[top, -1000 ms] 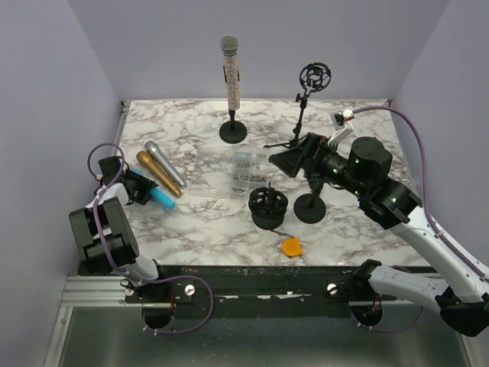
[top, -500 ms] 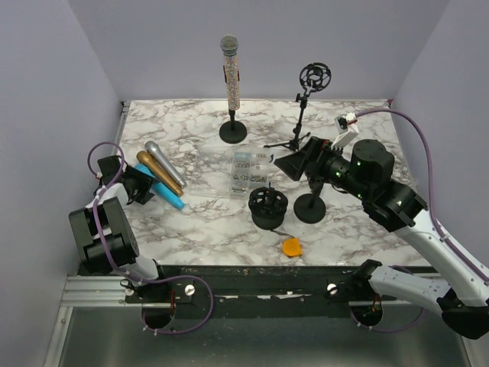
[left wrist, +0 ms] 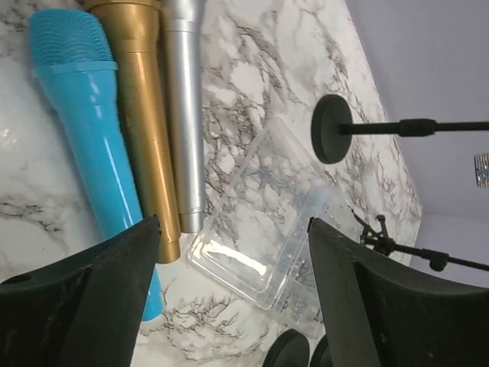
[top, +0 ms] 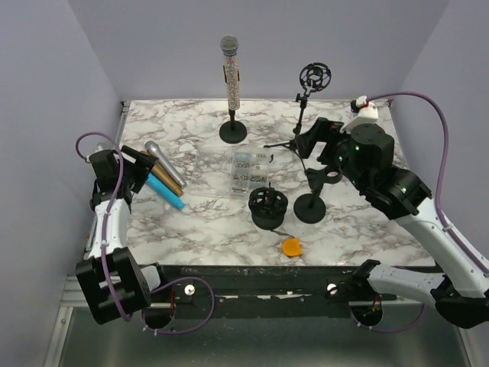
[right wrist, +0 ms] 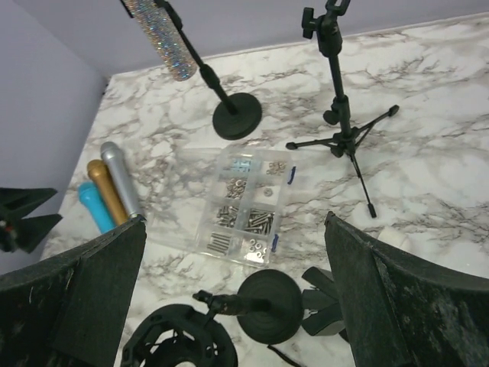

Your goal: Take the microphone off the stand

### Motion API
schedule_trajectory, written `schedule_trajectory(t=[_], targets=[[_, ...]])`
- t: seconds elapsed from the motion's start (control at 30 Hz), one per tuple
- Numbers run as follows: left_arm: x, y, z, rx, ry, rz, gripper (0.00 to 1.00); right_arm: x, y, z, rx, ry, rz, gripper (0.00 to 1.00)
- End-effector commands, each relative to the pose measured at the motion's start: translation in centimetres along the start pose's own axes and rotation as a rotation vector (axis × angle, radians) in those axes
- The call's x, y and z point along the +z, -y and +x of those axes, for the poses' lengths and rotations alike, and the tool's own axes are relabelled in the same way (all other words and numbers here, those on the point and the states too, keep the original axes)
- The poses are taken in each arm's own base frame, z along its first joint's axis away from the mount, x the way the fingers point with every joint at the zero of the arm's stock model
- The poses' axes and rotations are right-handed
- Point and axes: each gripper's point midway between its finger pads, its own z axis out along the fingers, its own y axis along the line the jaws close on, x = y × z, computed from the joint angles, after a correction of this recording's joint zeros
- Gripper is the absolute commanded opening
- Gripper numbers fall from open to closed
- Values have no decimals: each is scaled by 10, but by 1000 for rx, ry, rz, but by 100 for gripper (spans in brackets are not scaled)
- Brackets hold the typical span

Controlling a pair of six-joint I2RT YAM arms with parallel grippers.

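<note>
A glittery microphone stands upright in a black round-based stand at the back of the marble table; in the right wrist view the microphone slants over the stand's base. My left gripper hovers open at the left edge, near the heads of a blue microphone, a gold one and a silver one lying side by side. Nothing sits between its jaws. My right gripper is raised at mid-right, open and empty, well short of the stand.
A clear parts box with screws lies mid-table. In front of it are a black shock mount, a short stand with a clip and an orange piece. A tripod stand holding a ring mount is at the back right.
My left gripper opened, let go of the blue microphone and drew back to the left and up. The right arm swung toward the back right.
</note>
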Motion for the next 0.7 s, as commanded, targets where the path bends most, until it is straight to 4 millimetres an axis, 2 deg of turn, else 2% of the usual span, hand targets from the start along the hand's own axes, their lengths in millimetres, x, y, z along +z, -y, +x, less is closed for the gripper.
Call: schedule_trajectory(t=[0.0,0.13,0.2,0.3,0.37,0.4,0.47,0.57,0.67], targets=[[-17,53,13,156,-2,156,81,23,18,2,-85,-15,151,100],[-36,119,37,268,-47,326,85,54,18,7,-67,-58,200,98],[-50,162,48,315,-87,445,86,71,20,11,-31,-96,199,97],[-70,224,63,405,-160,611,87,96,31,15,42,-157,158,96],[-80,252,72,481,-186,687,88,110,42,16,101,-189,125,95],[-83,262,76,527,-187,715,88,117,47,15,127,-199,105,94],[-85,268,89,605,-208,760,88,126,51,17,158,-235,53,91],[-86,262,101,594,-265,786,88,139,65,20,202,-268,46,83],[-90,261,108,601,-286,817,88,151,88,27,269,-281,56,72]])
